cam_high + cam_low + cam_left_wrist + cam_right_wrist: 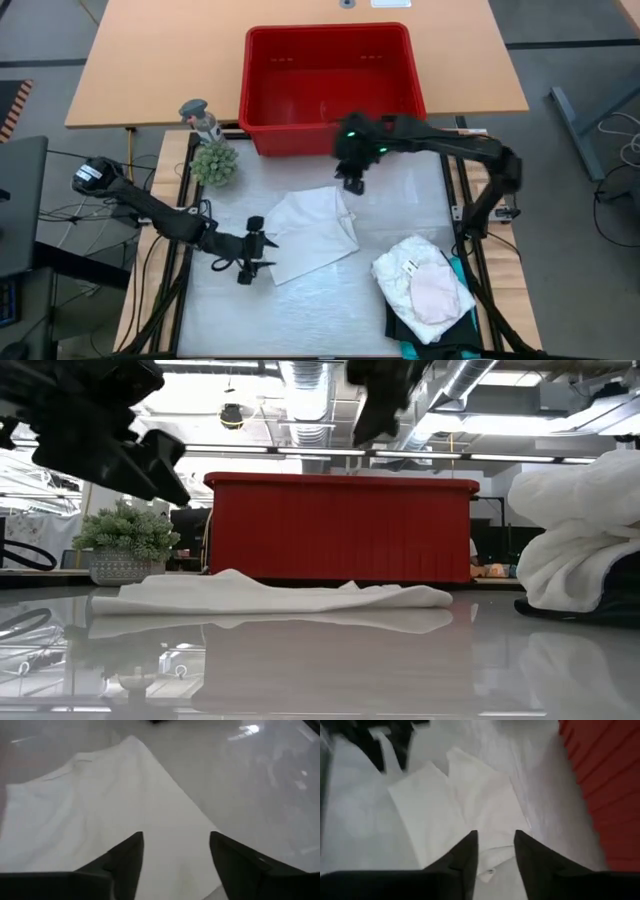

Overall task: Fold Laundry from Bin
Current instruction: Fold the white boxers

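White cloth lying flat on the surface, just ahead of the left gripper, fingers spread, nothing between them. Right gripper above the cloth's far edge, fingers apart, holding nothing, cloth directly below them. Red bin just behind the right fingers. Pile of folded laundry well apart from both, to the right side.

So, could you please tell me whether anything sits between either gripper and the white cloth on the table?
Nothing visible does. The white cloth lies flat on bare table. The left gripper is open at its near-left edge, the right gripper open above its far corner. The folded pile sits clear to the side and the bin behind.
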You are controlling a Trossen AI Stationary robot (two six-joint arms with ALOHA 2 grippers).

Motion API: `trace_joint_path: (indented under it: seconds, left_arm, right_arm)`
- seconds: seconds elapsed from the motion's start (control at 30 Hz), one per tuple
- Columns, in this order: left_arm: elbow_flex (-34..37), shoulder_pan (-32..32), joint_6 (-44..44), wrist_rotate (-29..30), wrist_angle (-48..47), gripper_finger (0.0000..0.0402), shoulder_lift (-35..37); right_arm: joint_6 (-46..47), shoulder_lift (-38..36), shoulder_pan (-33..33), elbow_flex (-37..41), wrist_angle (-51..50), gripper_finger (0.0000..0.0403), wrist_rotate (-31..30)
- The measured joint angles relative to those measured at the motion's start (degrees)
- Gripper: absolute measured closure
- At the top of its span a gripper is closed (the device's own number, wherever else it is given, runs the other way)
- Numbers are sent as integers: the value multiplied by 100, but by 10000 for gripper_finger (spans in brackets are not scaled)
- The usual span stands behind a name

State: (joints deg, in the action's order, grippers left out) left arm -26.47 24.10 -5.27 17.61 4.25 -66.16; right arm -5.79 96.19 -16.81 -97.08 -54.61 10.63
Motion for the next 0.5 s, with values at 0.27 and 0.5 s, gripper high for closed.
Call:
trace_joint_path:
  seconds: [0.27, 0.5]
  left_arm:
    - [-560, 313, 1377, -343, 36, 139, -881]
    - [-1302, 827, 917, 227, -44, 140, -2180]
  right_arm:
    - [1290, -1324, 293, 2, -495, 202, -616]
    - [1767, -1675, 835, 6, -1297, 204, -1355]
